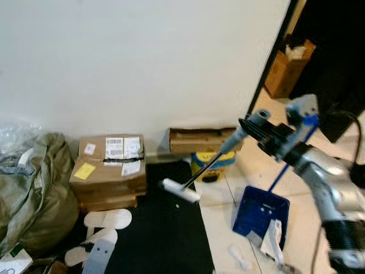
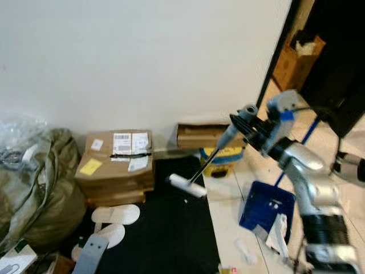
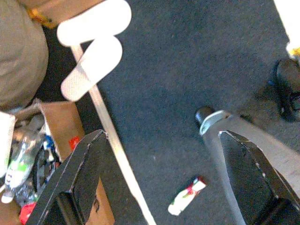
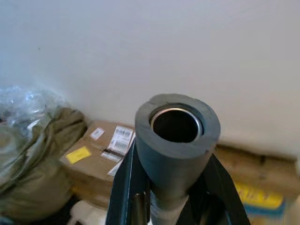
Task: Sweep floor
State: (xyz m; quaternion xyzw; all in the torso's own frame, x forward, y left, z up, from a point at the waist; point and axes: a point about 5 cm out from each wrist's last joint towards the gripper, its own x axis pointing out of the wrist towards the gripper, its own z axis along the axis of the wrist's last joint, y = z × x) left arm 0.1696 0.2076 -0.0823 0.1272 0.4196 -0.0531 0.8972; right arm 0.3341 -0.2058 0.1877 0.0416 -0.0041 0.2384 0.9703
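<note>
Right gripper (image 2: 255, 129) was raised at chest height by the doorway, its black fingers (image 4: 123, 187) pinched on the grey grip of a broom (image 2: 219, 141). The hollow grip end pointed up and back toward the robot. The thin shaft slanted down to the robot's left, ending in a white head (image 2: 186, 185) that hung over the black mat (image 2: 171, 234), near its edge with the pale tile floor (image 2: 228, 220); whether it touched the mat I could not tell.

A blue dustpan (image 1: 260, 210) stood on the tiles just below the right arm, crumpled white paper (image 1: 273, 241) beside it.

Left gripper (image 3: 164, 183) hung low over the mat, fingers spread wide and holding nothing. A small wrapper (image 3: 187, 195) lay on the mat beneath it.

Against the white wall: a taped cardboard box (image 1: 109, 169), an olive bag (image 1: 31, 188) to its left, white slippers (image 1: 107, 219) in front.
</note>
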